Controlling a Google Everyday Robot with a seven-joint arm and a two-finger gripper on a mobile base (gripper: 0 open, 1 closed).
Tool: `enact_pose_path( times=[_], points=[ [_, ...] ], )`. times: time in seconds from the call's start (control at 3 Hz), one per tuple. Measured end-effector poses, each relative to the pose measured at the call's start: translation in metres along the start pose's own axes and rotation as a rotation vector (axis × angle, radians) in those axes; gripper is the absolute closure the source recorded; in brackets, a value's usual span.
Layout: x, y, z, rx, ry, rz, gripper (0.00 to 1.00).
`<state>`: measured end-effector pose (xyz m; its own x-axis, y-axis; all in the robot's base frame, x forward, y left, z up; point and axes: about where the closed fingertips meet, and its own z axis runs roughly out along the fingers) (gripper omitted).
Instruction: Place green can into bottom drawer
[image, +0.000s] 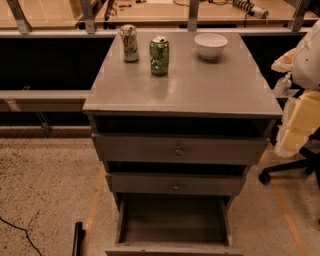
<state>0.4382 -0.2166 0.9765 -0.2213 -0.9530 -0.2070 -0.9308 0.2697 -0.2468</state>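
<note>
From the camera view, my gripper shows at the right edge, partly cut off, and it is open.

The small dented green soda can with a silver top (159, 56) stands upright on the flat top of the grey three-drawer desk (185, 92), toward the back and a little left of centre. Just beside it, to its left and slightly further back, stands the paler silver-white can with red and green marks (129, 43), also upright; the two are near each other but apart. To the right of the green can, well apart from it, sits a round white bowl (210, 45) near the back edge.

Below the desk top, the upper grey drawer with a small round knob (179, 150) stands out a little, with a dark gap above it. The middle grey knobbed drawer (175, 184) sits under it. The deep grey bottom drawer (172, 220) is pulled far out toward the camera, its inside open to view.

On the speckled floor (45, 180) a thin black cable (20, 232) runs at the lower left, and the black base of an office chair (287, 170) shows at the right.
</note>
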Motion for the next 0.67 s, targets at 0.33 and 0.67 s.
enact_pose_path(
  times=[0.33,0.67],
  points=[
    [0.000,0.000,0.000,0.000,0.000,0.000,0.00],
    [-0.014,-0.041,0.020,0.038,-0.141,0.019,0.00]
  ],
)
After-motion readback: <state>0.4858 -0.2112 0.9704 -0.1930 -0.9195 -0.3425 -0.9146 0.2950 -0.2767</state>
